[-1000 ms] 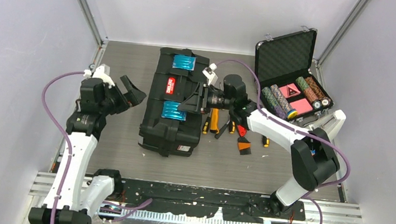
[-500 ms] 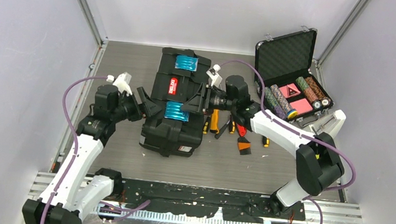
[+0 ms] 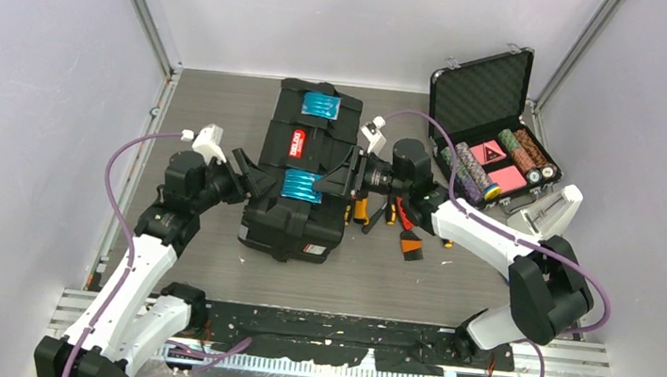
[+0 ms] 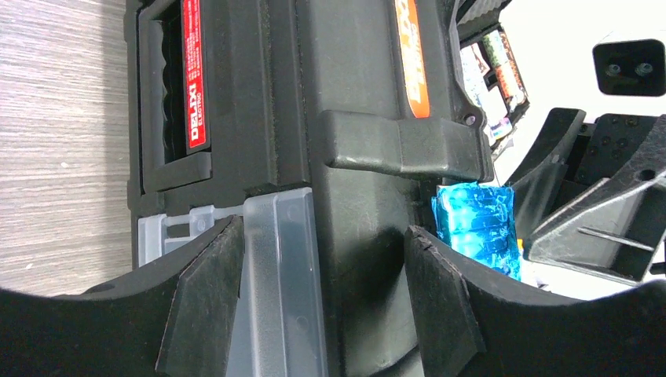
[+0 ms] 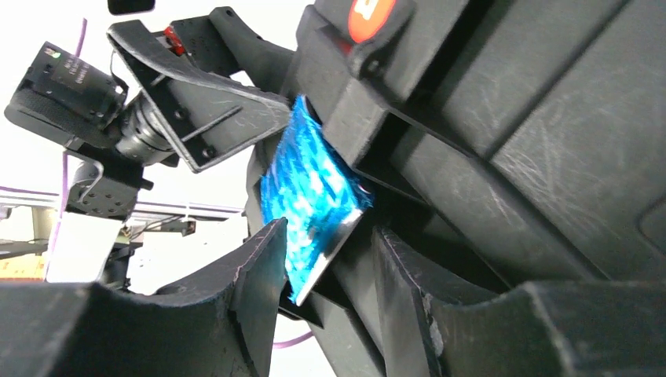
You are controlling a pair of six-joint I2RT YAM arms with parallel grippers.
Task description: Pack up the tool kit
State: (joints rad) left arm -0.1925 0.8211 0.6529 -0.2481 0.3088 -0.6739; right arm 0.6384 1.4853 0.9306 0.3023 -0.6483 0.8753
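Centre of frame: the right gripper [image 5: 326,236] straddles the near blue latch [image 5: 310,184] of the toolbox [image 3: 292,231]. At its left edge the left gripper [image 4: 322,239] straddles the clear lid [image 4: 279,290]; grip undeterminable.

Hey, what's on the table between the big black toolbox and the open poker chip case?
Top view: loose yellow-black and red-handled hand tools lie between toolbox and poker chip case, the right arm stretched above them.

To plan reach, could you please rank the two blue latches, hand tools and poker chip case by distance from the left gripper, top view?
1. Near blue latch, beside the left gripper.
2. Far blue latch, far end of toolbox.
3. Hand tools, right of toolbox.
4. Poker chip case, far right.
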